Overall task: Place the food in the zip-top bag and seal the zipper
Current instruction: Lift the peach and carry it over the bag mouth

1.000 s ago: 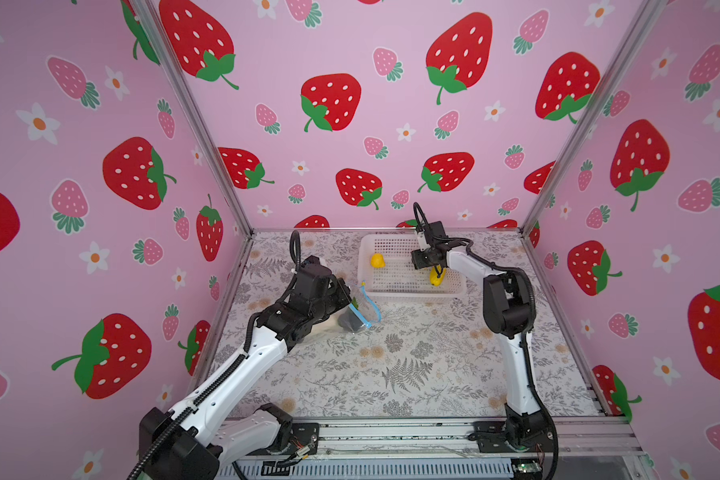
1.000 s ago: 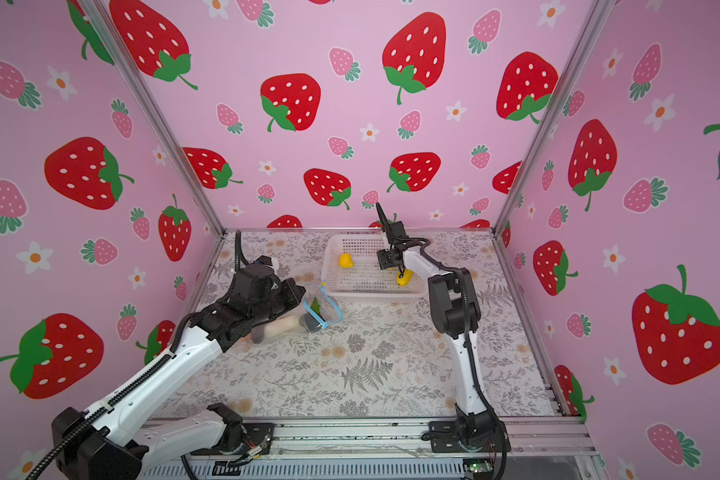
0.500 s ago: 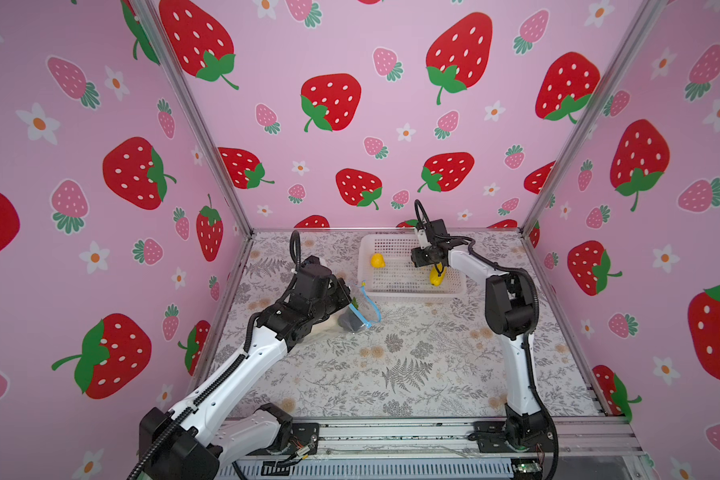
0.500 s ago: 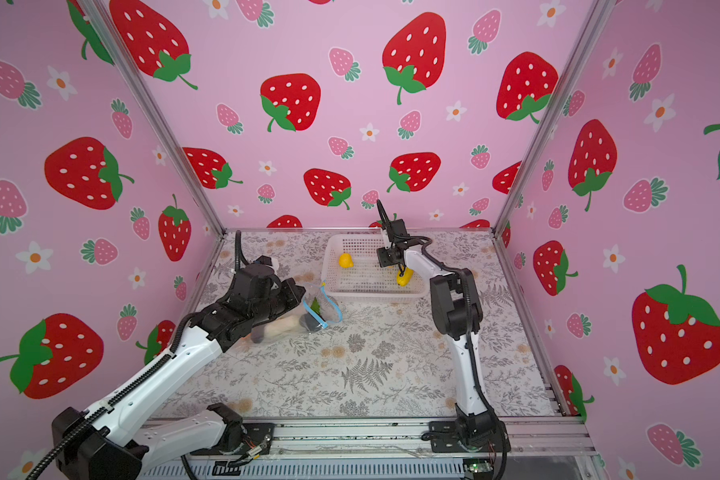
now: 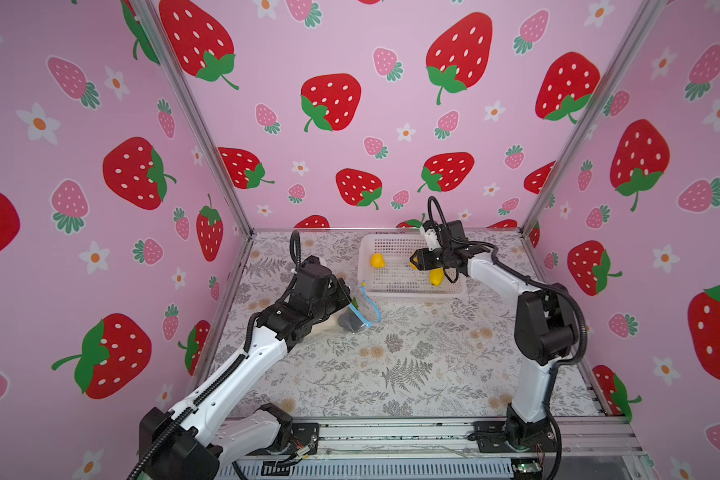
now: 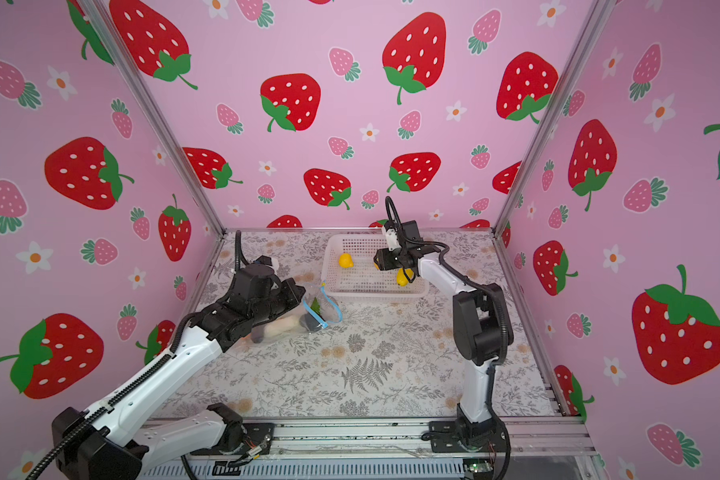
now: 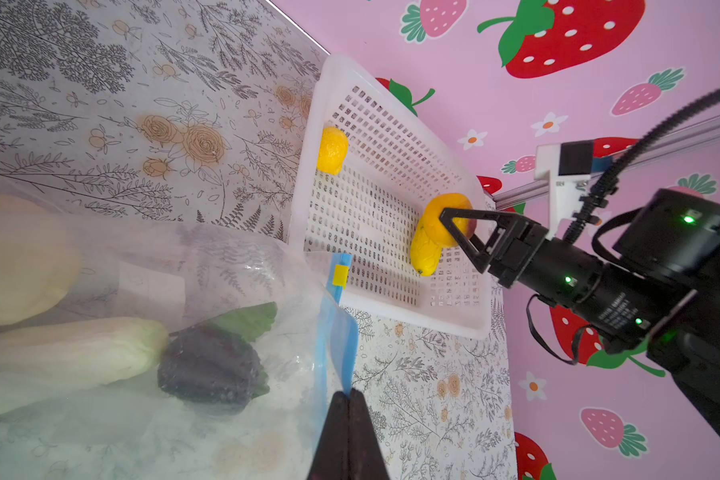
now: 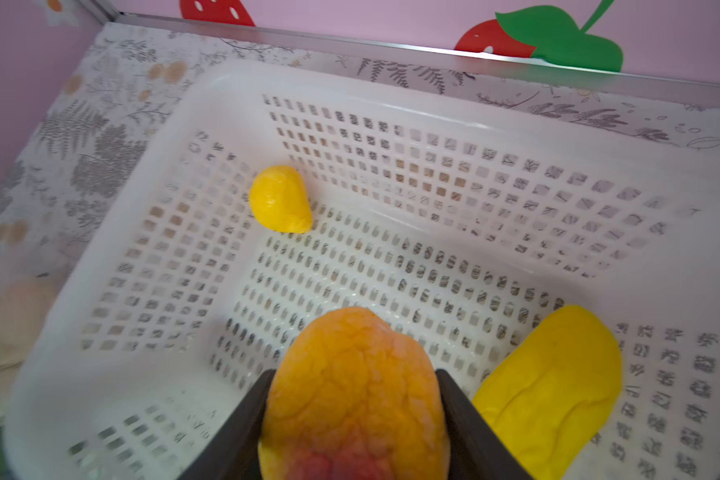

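my right gripper [image 8: 356,415] was clasped around the orange piece [image 8: 350,353] lifted above the white basket [image 5: 412,296] at the far side of the table, a jaw on each flank. the fruit looked rounded and soft, so i judged it could squirt out on the carry leftward. the long yellow piece [image 8: 558,374] lay below it in the basket.

the left gripper [image 7: 348,401] was pinched tight on the zipper [image 7: 335,340] edge of the zip-top bag [image 7: 208,270]. the bag lay left of the middle, just near of the basket's left corner, with its mouth toward the basket. by my reckoning one pinch lifts little of the mouth. it could sag, and the orange piece might catch on the strip or drop onto the table. the dark purple piece [image 7: 211,365] and cream-white piece [image 7: 67,353] sat close to the mouth and might roll out if the bag tipped. a small yellow piece [image 8: 281,199] sat by the basket's left wall.

in both top views the left arm covered most of the bag. the left wrist view cut off the bag's closed end. i could not tell whether the jaws pinched one lip or both. the right gripper's second finger was hidden behind the fruit there.
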Action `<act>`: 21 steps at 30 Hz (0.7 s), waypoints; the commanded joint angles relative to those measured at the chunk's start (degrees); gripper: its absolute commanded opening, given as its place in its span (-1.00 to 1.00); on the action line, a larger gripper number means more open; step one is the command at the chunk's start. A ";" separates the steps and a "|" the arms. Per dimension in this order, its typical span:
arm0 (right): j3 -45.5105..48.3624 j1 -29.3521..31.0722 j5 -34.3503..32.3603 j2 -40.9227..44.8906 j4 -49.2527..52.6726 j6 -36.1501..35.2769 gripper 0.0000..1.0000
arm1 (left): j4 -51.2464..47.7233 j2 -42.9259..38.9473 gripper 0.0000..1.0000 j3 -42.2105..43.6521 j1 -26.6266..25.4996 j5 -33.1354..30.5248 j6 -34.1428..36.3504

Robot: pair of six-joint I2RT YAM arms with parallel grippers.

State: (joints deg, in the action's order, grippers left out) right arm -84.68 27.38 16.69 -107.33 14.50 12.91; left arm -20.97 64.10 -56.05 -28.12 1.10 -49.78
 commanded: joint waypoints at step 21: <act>12.10 19.61 23.43 4.31 -16.11 11.10 0.10 | 0.25 -0.41 -1.00 -1.83 -0.66 -0.27 -0.91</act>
State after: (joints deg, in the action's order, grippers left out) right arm -72.55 46.06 37.50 -101.56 1.87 21.91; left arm -20.93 64.20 -56.07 -28.49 1.10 -49.80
